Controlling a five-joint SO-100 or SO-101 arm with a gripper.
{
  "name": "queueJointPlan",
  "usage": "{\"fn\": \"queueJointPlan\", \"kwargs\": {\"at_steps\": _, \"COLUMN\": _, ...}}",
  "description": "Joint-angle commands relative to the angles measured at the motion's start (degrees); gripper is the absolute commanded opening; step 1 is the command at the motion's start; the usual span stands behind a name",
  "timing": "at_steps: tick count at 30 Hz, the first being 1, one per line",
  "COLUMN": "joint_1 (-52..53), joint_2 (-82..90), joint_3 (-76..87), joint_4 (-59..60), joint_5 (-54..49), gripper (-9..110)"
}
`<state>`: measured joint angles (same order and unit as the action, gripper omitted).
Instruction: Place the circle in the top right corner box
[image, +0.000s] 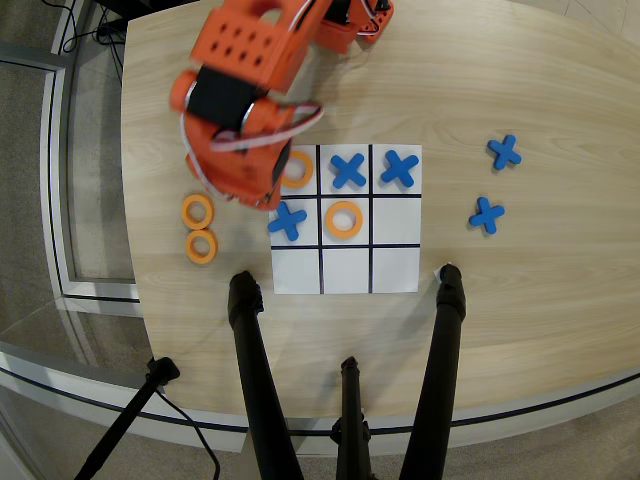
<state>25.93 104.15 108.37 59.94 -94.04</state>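
Observation:
Two loose orange circles (197, 211) (201, 246) lie on the wood left of the white paper grid (395, 285). A third ring (343, 219) sits in the centre cell, and another (300, 170) in the upper left cell is half covered by the arm. My orange gripper (250, 190) hangs blurred over the grid's left edge, just right of the loose rings, with its fingers hidden under its body. In this overhead view the upper right cell holds a blue cross (399, 168). The lower left (296, 270) and lower right (395, 270) corner cells are blank; which corner cell is the top right corner box I cannot tell.
Blue crosses lie in the upper middle cell (348, 170) and the middle left cell (287, 220). Two more (504, 152) (486, 215) rest on the table right of the grid. Black tripod legs (255, 370) (440, 360) rise over the near table edge.

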Motion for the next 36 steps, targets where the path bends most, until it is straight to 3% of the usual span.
{"fn": "queueJointPlan", "kwargs": {"at_steps": 1, "joint_1": 1.8, "joint_2": -8.9, "joint_3": -9.5, "joint_4": -1.2, "joint_5": 0.5, "gripper": 15}}
{"fn": "queueJointPlan", "kwargs": {"at_steps": 16, "joint_1": 6.5, "joint_2": -32.5, "joint_3": -27.4, "joint_4": -4.2, "joint_5": 0.5, "gripper": 15}}
{"fn": "queueJointPlan", "kwargs": {"at_steps": 36, "joint_1": 10.8, "joint_2": -39.4, "joint_3": -33.0, "joint_4": -4.4, "joint_5": -1.7, "gripper": 15}}
